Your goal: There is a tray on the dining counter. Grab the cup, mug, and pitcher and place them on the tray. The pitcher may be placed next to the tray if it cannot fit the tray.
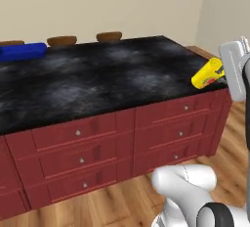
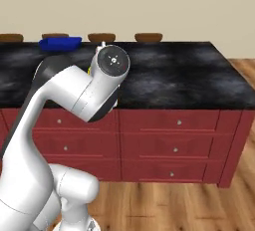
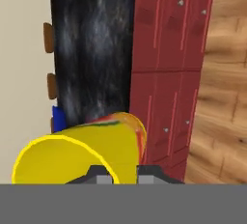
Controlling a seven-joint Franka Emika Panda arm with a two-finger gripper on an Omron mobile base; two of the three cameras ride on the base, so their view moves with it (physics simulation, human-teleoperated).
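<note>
- The tray (image 1: 22, 52) sits at the far edge of the dining counter (image 1: 97, 79), close to the chairs (image 1: 62, 40), and nothing shows on the part of it in view; no vessel has been delivered as far as can be seen.
- The cup (image 1: 207, 73) is off the counter, carried in the air just above the counter's near edge, across the counter's width from the tray and well apart from it.
- The gripper (image 3: 124, 172) has its two fingers pinched narrowly on the cup's rim wall, one inside and one outside, so the cup is held.
- The cup is tipped right over: its long axis lies near level, slightly slanted. In the left base view the base points away from the hand, down toward the counter top, and the open mouth faces back toward the hand (image 1: 233, 69).
- In the hand view the yellow mouth rim faces the camera and the red-orange mark sits toward the far base.
- Judged remaining: carry the cup across to the tray, set it upright, then fetch the mug and pitcher.
</note>
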